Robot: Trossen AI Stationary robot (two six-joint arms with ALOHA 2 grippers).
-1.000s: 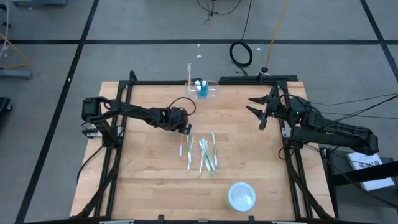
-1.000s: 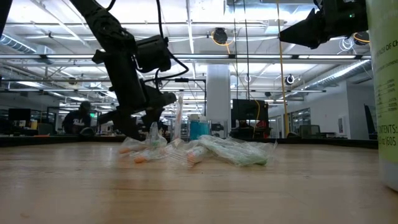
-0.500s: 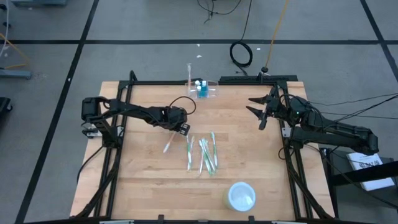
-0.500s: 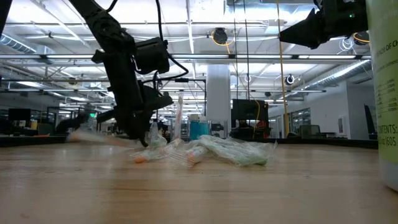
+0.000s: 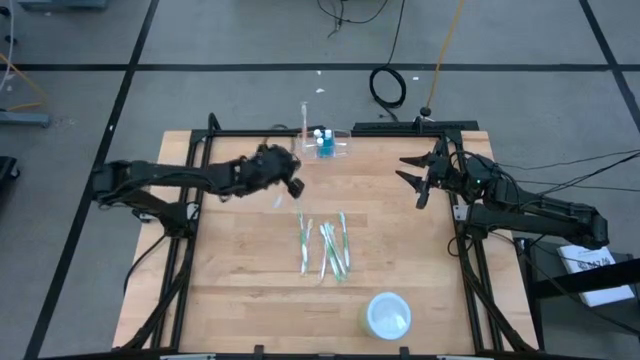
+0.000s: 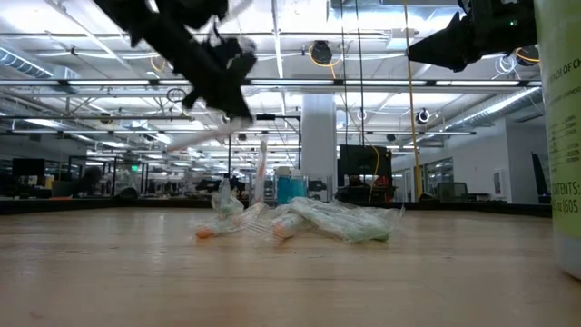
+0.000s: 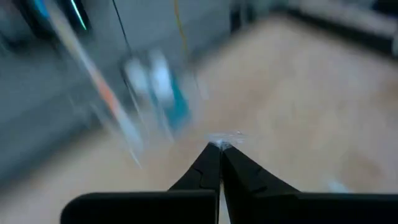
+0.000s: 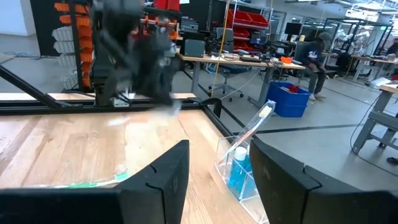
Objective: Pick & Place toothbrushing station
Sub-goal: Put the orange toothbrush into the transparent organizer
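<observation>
The toothbrushing station (image 5: 330,144) is a clear holder at the table's far edge, with a blue bottle and one upright toothbrush in it; it also shows in the right wrist view (image 8: 241,163). A pile of wrapped toothbrushes (image 5: 325,248) lies at mid table. My left gripper (image 5: 291,187) hangs well above the table between pile and station, shut on one wrapped toothbrush (image 6: 195,136). My right gripper (image 5: 415,181) waits open above the table's right side, holding nothing. My left gripper pinches the see-through wrapper's end (image 7: 224,138) between its two fingertips. The wrapped toothbrush is lifted clear of the table and slants down from the fingers (image 6: 229,111). Blur hides which end of the toothbrush it has.
A round white-lidded tub (image 5: 388,315) stands near the front edge, right of centre. A black frame (image 5: 200,170) runs along the table's left, far and right sides. Bare wood lies left of the pile.
My left gripper has shut on a wrapped toothbrush at the pile's left side. That one first swung out leftward on the table, then rose clear as the gripper went up and toward the far edge, nearer the station. The rest of the pile stayed put.
</observation>
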